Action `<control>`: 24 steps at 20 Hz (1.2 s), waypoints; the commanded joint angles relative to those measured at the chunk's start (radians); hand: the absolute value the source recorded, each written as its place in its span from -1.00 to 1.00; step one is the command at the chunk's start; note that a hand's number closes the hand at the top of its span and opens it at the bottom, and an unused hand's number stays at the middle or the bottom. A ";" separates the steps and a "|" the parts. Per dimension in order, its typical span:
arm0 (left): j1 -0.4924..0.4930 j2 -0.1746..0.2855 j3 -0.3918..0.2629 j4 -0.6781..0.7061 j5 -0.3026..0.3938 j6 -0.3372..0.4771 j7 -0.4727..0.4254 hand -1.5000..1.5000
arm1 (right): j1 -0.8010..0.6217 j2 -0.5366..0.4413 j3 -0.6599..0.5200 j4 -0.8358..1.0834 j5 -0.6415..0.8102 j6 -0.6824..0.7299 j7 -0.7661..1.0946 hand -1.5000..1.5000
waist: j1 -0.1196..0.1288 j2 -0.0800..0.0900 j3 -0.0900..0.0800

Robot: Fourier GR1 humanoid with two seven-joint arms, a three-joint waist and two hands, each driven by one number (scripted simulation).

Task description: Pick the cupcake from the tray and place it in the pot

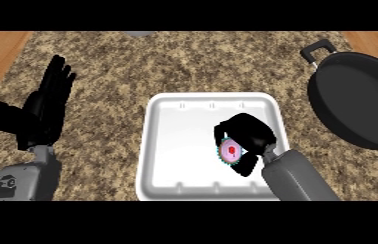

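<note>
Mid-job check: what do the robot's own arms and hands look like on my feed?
The left forearm and right forearm are smooth grey tubes, each ending in a black hand with fingers and a thumb: left hand, right hand. The left forearm bears a small dark marking near the view's edge. No cables show.

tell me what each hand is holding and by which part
The right hand curls its fingers round the cupcake, at its sides, within the tray. The left hand is open, holding nothing.
</note>
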 commanded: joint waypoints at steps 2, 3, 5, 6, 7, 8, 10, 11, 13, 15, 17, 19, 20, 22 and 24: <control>0.045 0.009 0.026 -0.018 0.015 -0.002 0.007 0.00 | 0.327 -0.105 0.142 -0.332 0.032 0.000 -0.030 1.00 | -0.037 -0.008 0.000; 0.054 0.029 0.030 -0.047 0.005 -0.002 0.023 0.00 | 0.397 -0.181 0.141 -0.376 0.019 -0.004 -0.083 1.00 | -0.047 -0.012 0.001; 0.072 0.030 0.040 -0.035 0.011 -0.013 -0.010 0.00 | 0.504 -0.248 0.175 -0.534 0.048 -0.020 -0.065 1.00 | -0.055 -0.013 0.000; 0.053 0.029 0.037 -0.053 0.020 -0.009 0.030 0.00 | 0.548 -0.286 0.160 -0.624 0.043 -0.015 -0.047 1.00 | -0.054 -0.012 0.000; 0.088 0.004 0.015 -0.071 -0.002 0.003 0.001 0.00 | 0.605 -0.312 0.151 -0.674 0.055 -0.057 -0.050 1.00 | -0.035 -0.006 0.000; 0.052 0.024 0.045 -0.009 0.014 -0.013 -0.026 0.00 | 0.662 -0.377 0.122 -0.706 0.042 -0.085 -0.104 1.00 | -0.040 -0.003 0.000; 0.072 0.048 0.068 -0.047 0.053 -0.041 0.012 0.00 | 0.768 -0.416 0.076 -0.822 0.003 -0.133 -0.126 1.00 | -0.044 -0.006 0.001; 0.068 0.022 0.043 -0.027 0.024 -0.024 -0.020 0.00 | 0.794 -0.396 0.063 -0.857 0.010 -0.169 -0.107 1.00 | -0.038 -0.003 0.001; 0.036 0.034 0.053 -0.004 0.016 -0.013 -0.005 0.00 | 0.824 -0.349 -0.036 -0.896 -0.096 -0.224 -0.128 1.00 | -0.062 -0.003 0.002; 0.021 0.044 0.055 -0.023 0.029 -0.016 0.046 0.00 | 0.846 -0.316 -0.107 -0.986 -0.129 -0.275 -0.106 1.00 | -0.065 -0.006 0.002; 0.052 0.020 0.044 -0.045 0.023 -0.008 0.012 0.00 | 0.871 -0.272 -0.175 -1.076 -0.220 -0.285 -0.071 1.00 | -0.052 -0.004 0.001; 0.062 0.031 0.040 -0.083 0.029 -0.017 0.047 0.00 | 0.896 -0.255 -0.259 -1.140 -0.265 -0.313 -0.051 1.00 | -0.037 -0.005 0.002; 0.043 0.029 0.044 -0.043 0.028 -0.016 0.034 0.00 | 0.876 -0.259 -0.329 -1.148 -0.301 -0.323 -0.070 1.00 | -0.044 -0.001 0.002; 0.059 0.026 0.033 -0.035 0.012 -0.021 0.007 0.00 | 0.910 -0.221 -0.377 -1.150 -0.343 -0.358 -0.094 1.00 | -0.045 -0.002 0.002; 0.068 0.010 0.023 -0.054 0.017 -0.018 0.012 0.00 | 0.879 -0.204 -0.453 -1.181 -0.412 -0.333 -0.047 1.00 | -0.033 0.000 0.001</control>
